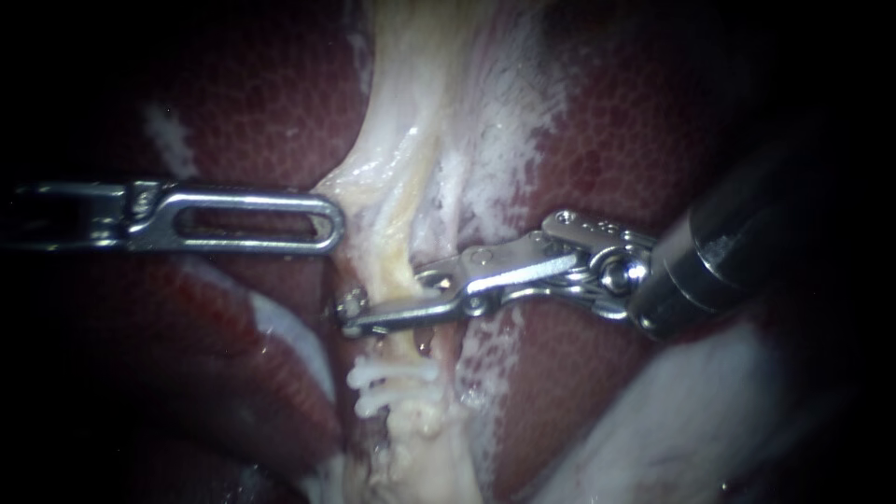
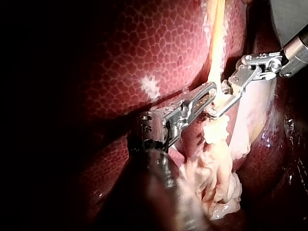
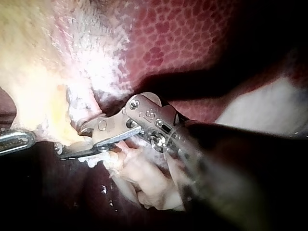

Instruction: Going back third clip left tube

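My right instrument (image 1: 353, 315) has its jaws clamped across the tube (image 1: 394, 245), just above two white clips (image 1: 392, 378). My left instrument (image 1: 334, 221) pinches the tube's edge, jaws together.

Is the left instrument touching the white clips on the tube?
No: in the endoscope view the left instrument meets the tube above the right instrument, while the white clips sit on the tube below it.

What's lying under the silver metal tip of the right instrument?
The pale yellowish tube crosses beneath the right instrument, white clips just beyond. The stretch directly under the metal is hidden.
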